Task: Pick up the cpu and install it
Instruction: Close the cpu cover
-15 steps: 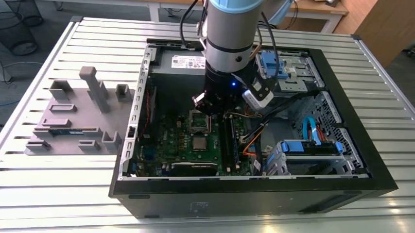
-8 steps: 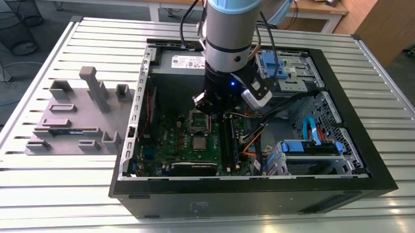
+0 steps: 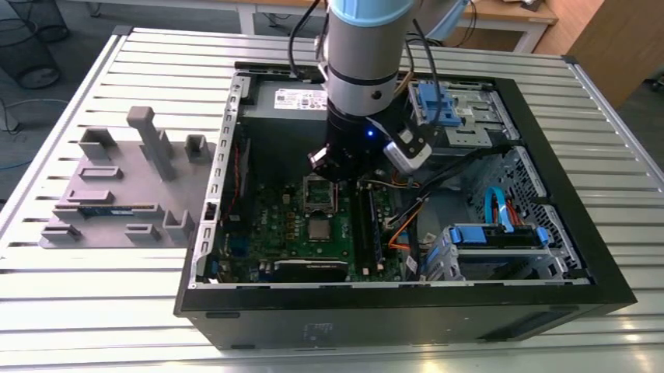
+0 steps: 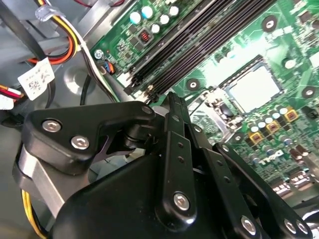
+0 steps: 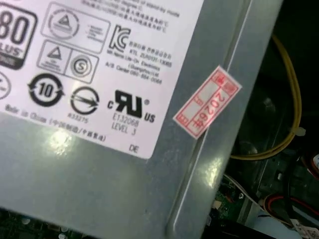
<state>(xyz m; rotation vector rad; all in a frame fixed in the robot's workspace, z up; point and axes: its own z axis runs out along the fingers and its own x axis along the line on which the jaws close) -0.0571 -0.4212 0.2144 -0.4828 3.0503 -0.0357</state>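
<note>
— Where is your end effector?

— My end effector (image 3: 334, 165) hangs inside the open computer case (image 3: 581, 256), low over the green motherboard (image 3: 285, 233). In the exterior view it sits just at the edge of the socket frame (image 3: 319, 194) nearer the power supply (image 3: 285, 99).

— And the cpu?

— In the second wrist view the cpu (image 4: 254, 92) shows as a pale, shiny square lying flat inside the socket frame, beside the dark memory slots (image 4: 199, 45). It lies near my end effector (image 4: 173, 107) but apart from it, out past the tip; I am not touching it.

— Are you holding anything?

— My end effector is shut, and I cannot make out anything held in it.

— What else is around?

— The first wrist view looks onto the grey power supply (image 5: 99, 189) with its white label (image 5: 99, 64) and a red sticker (image 5: 207, 109). On the slatted worktop (image 3: 104, 311), at the exterior view's left, stands a grey tray (image 3: 73, 179) with a memory stick (image 3: 104, 210) lying in it, well apart from me.
</note>
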